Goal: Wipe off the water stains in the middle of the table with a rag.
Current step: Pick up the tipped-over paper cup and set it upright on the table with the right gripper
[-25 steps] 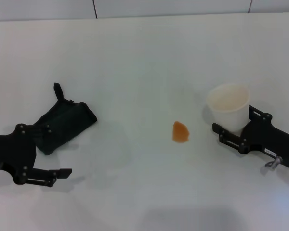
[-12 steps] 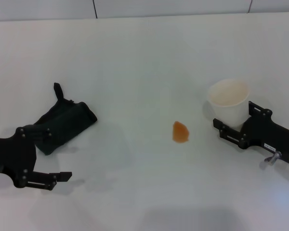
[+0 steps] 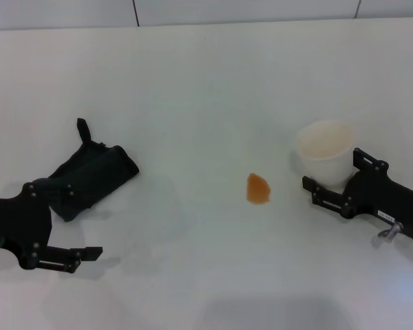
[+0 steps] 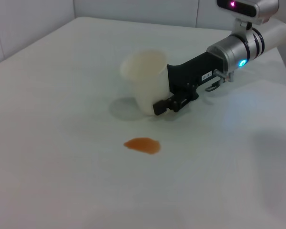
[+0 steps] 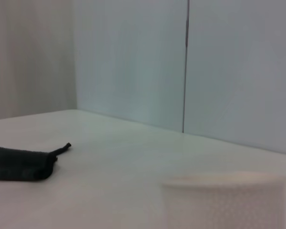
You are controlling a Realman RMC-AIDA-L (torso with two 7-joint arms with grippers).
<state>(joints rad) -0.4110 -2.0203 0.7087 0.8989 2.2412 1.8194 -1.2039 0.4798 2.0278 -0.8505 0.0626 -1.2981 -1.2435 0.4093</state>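
Orange-brown, the stain (image 3: 258, 188) sits alone mid-tabletop (image 3: 206, 82), touched by nothing. Right of it stands a white cup (image 3: 325, 151), and the right gripper (image 3: 330, 187) has its jaws around the cup's lower wall. Well off to the left lies the dark rag (image 3: 89, 177), crumpled. The left gripper (image 3: 72, 227) hangs near the rag's near end, jaws spread, pinching nothing.

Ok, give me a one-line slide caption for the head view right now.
Orange-brown stain sits mid-table, right gripper holding a white cup, left gripper near the dark rag.
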